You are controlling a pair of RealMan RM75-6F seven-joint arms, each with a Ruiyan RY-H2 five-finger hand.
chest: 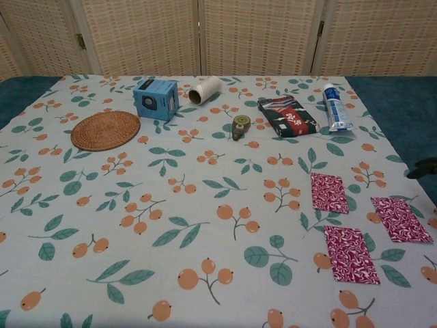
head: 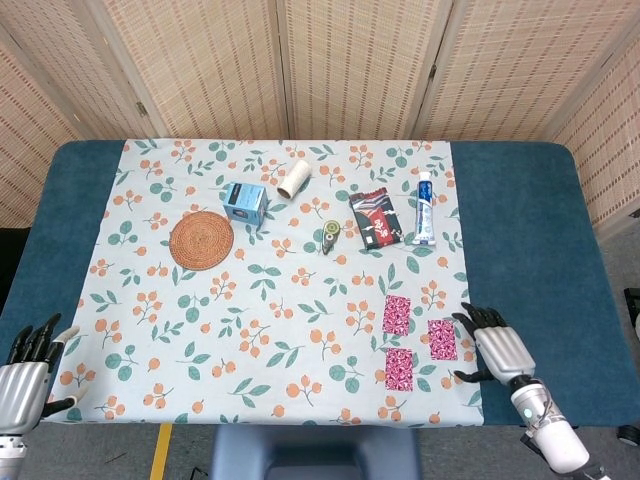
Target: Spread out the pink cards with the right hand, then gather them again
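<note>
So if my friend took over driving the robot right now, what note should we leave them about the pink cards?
Right hand: holds nothing, fingers apart, resting just right of the cards, touching none.
Left hand: open and idle at the near left table edge.
Pink cards: three lie apart, face down, near the right edge of the floral cloth: far card, right card, near card.
Done: the cards are spread out.
Left: gather them back into one pile with the right hand.
</note>
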